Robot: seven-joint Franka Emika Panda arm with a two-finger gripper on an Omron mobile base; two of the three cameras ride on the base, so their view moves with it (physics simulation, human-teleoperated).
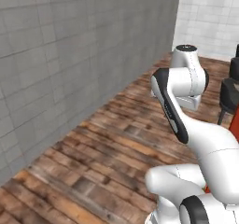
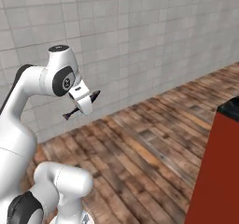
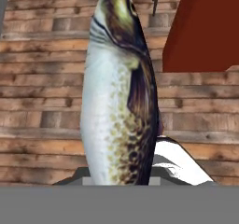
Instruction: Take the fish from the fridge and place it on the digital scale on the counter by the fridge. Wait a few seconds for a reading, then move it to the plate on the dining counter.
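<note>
the gripper (image 2: pixel 84 104) is pinching the fish (image 2: pixel 80 105), jaws pressed in on its body, and the arm carries it high in the air, well above the wood floor (image 2: pixel 154 148). in the right base view the fish sits at about nine o'clock of the picture, a thin dark sliver sticking out either side of the white hand, its tail end pointing down toward eight o'clock and its other end up toward two o'clock. that tilt looks like a result of the wrist being folded back toward the base, not of any slip.

the hand view shows the fish (image 3: pixel 119 92) close up, running from six o'clock to twelve o'clock along the line of the fingers, pale belly on the left and dark speckled back on the right. it is gripped near its middle, so an end sticks out free on either side of the hand; a grip like that holds well while the arm is tucked in, but could let the fish swing if the wrist turns fast.

the arm is drawn in tight, which is a sensible pose for driving with a load. a plain red panel under a black top, probably the dining counter (image 2: pixel 219 167), stands at four o'clock in the right base view. the tiled wall (image 2: pixel 140 36) lies behind. my reading is that the fish is in transit, with the plate yet to come up.
</note>
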